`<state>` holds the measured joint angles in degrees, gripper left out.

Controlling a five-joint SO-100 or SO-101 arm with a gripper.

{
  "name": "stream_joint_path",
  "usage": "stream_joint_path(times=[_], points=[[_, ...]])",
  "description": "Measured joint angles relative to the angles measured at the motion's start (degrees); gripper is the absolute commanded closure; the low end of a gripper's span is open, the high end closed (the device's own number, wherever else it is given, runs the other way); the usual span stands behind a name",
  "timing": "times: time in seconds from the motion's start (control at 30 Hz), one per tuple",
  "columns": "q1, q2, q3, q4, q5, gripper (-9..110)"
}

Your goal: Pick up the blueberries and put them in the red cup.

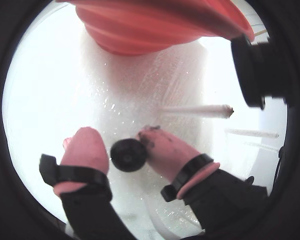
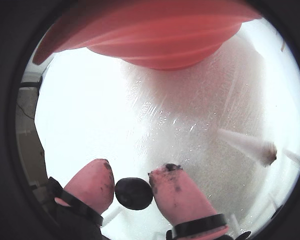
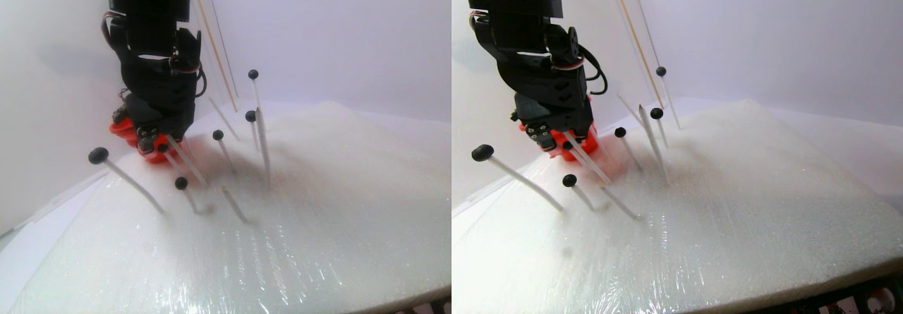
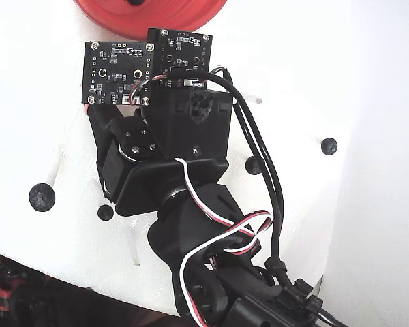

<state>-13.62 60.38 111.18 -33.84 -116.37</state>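
Covering, seemingly, a foam slab (image 3: 338, 215): clingfilm.

A plain pale wall (image 3: 338, 32) stands behind a white plastic-wrapped foam pad (image 3: 317, 215).

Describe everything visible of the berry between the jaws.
The blueberry is a small, round, matte blue-black ball. In both wrist views it sits between the pink-covered fingertips of the gripper, which touch or nearly touch its sides, above the white wrapped foam. The red cup lies just ahead.
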Motion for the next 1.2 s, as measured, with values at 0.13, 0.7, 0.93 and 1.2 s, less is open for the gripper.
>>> stream_joint_path(times=[0.13,0.7,0.93,1.2], points=[[0.0,-0.8,-0.7,-1.1,-0.5,91],[0.0,-1.0,-0.7,-1.0,-0.6,92],[0.4,0.9,-0.7,0.2,-0.6,92],[0.9,2.9,1.1,1.1,-0.6,92]])
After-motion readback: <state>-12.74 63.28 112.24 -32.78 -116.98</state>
